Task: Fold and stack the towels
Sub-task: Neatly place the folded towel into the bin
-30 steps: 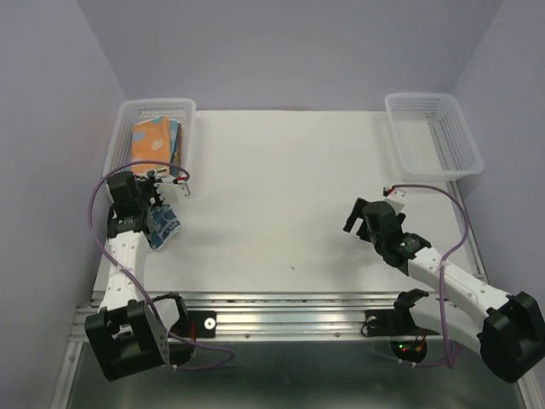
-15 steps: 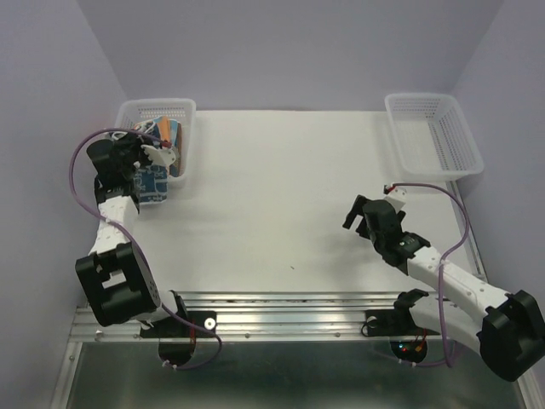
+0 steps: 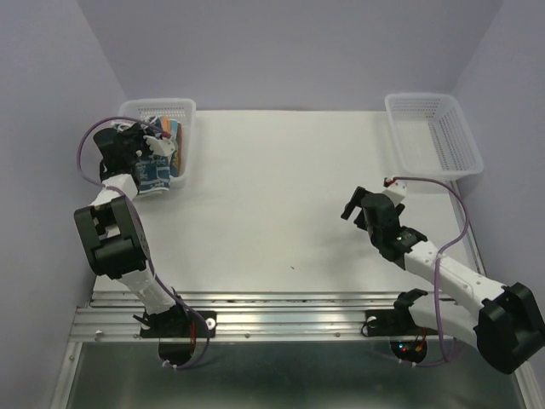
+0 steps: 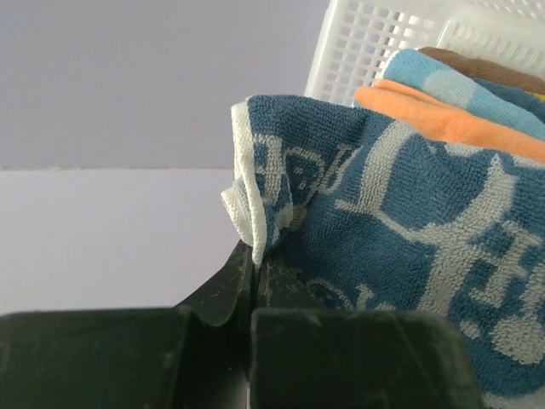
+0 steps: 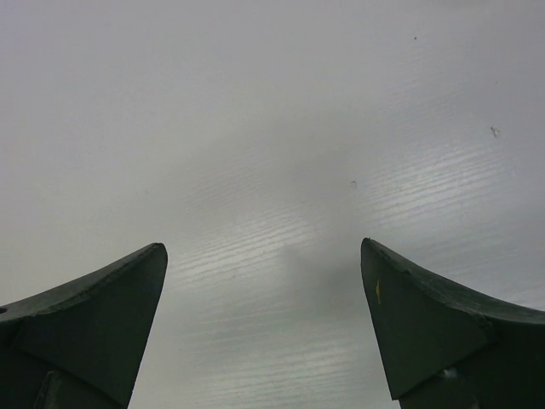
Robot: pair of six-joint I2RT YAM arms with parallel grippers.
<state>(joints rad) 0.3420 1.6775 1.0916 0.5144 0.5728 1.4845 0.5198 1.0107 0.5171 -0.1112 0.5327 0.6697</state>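
Left gripper (image 4: pixel 254 277) is clamped on the hem of the blue-white patterned towel (image 4: pixel 409 256), held close by the left basket (image 4: pixel 366 43), where the other towels (image 4: pixel 443 123) lie stacked. Right gripper (image 5: pixel 264 290) hangs spread wide and empty above the table (image 5: pixel 272 128), well apart.

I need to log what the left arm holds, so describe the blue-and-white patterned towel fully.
The patterned towel is terry cloth, deep blue with pale figures and a white hemmed edge. It is folded, not crumpled, pinched at a bunched edge by the shut left gripper, at the near end of the left basket. Behind it lie other towels; contact cannot be told.
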